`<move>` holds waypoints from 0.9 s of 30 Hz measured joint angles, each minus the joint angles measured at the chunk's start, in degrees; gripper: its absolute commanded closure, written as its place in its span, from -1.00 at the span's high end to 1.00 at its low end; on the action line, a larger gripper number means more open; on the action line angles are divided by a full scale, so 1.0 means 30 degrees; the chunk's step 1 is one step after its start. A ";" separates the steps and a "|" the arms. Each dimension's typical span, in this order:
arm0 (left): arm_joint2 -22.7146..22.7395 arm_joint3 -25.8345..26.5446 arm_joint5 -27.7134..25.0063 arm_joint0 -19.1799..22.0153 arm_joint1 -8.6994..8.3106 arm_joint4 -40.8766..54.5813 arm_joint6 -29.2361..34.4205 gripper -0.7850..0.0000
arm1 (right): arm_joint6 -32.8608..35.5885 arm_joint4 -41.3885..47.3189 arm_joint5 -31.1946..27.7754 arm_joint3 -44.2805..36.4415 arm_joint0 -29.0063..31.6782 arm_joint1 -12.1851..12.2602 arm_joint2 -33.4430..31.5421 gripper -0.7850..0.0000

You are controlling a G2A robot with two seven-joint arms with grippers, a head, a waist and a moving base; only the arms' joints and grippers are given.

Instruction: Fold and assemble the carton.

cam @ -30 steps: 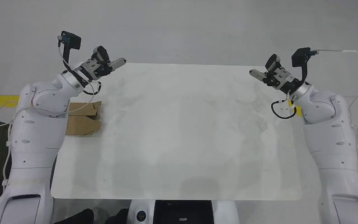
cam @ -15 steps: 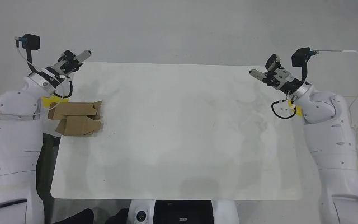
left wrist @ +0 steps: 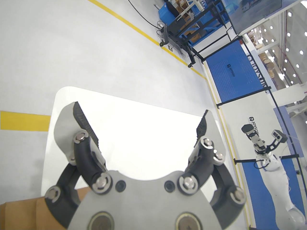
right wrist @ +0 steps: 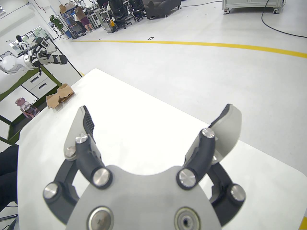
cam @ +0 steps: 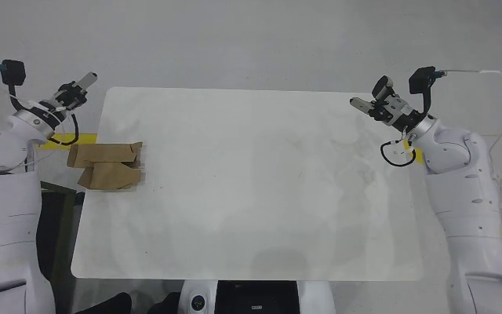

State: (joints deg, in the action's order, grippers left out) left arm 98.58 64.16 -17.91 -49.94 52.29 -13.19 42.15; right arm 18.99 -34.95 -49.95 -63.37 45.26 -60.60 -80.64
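Left gripper (cam: pixel 86 78): jaws spread wide, nothing between them. Hangs just beyond the far-left corner of the white, round-cornered tabletop (cam: pixel 251 196), over grey floor. Apart from the carton, which lies nearer the robot. Seen from the left wrist (left wrist: pixel 141 111): both ribbed pads (left wrist: pixel 85 125) bare, tabletop corner behind them.

Right gripper (cam: pixel 359 102): likewise wide open, empty. Sits over the tabletop's far-right corner, fingertips pointing inward across the surface. Same reading from the right wrist (right wrist: pixel 156 111): wide gap, bare white surface beneath.

Flat brown cardboard carton (cam: pixel 106 165): lies at the tabletop's left edge, in its farther half, with its outer part overhanging that edge. Unassembled; panels (right wrist: pixel 58 95) lying mostly flat, flaps loose and uneven. Looks a little rumpled from the right wrist, one flap slightly raised. Touched by neither gripper; well apart from the right one.

Curved yellow line (right wrist: pixel 191 44) on the floor beyond the tabletop's far edge.
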 measured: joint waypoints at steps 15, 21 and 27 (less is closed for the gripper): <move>0.0885 -0.2638 0.0909 0.0313 -0.0589 -0.1236 -0.0268 1.00 | 0.0000 0.0000 0.0000 0.0000 0.0000 0.0000 0.0000 1.00; 0.0834 -0.3861 0.1133 0.0634 -0.0732 -0.1271 -0.0134 1.00 | 0.0000 0.0000 0.0000 0.0000 0.0000 0.0000 0.0000 1.00; 0.0869 -0.4882 0.2553 0.1026 -0.0972 -0.2354 -0.0421 1.00 | 0.0000 0.0000 0.0000 0.0000 0.0000 0.0000 0.0000 1.00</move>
State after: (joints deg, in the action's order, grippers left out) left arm 101.19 49.51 -10.25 -46.86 49.37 -20.25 40.89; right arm 18.99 -34.95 -49.95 -63.37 45.26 -60.60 -80.64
